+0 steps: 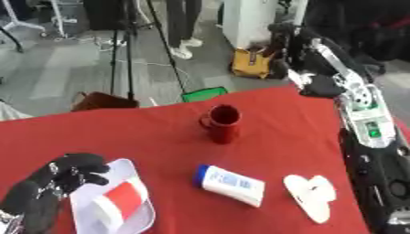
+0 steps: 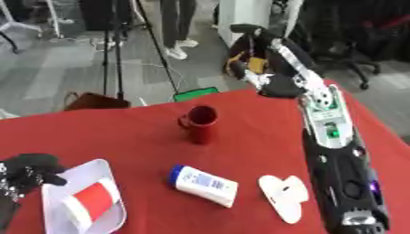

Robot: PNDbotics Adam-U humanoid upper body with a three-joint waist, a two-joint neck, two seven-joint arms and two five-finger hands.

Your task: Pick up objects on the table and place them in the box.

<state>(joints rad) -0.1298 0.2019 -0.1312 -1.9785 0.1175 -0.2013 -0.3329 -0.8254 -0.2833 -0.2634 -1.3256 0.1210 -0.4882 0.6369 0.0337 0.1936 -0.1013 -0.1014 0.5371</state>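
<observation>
At the lower left of the frame I am seeing my left hand (image 1: 68, 173), fingers curled and gripping nothing, hovering above the upper rim of the white tray (image 1: 136, 171), which is holding a white roll with a red band (image 1: 120, 201). A white and blue bottle (image 1: 230, 184) is lying on the red surface (image 1: 120, 132) at lower centre, a flat white object (image 1: 310, 195) sitting just right of it. A red mug (image 1: 222, 122) is standing upright mid-frame. My right hand (image 2: 256, 41) is hanging at the upper right beyond the surface; I cannot tell its state.

Red table (image 1: 160, 137) bearing a red mug (image 1: 222, 122) upright mid-table, white bottle (image 1: 230, 184) lying nearer, white flat piece (image 1: 310, 196) right, white tray (image 1: 137, 219) left.
</observation>
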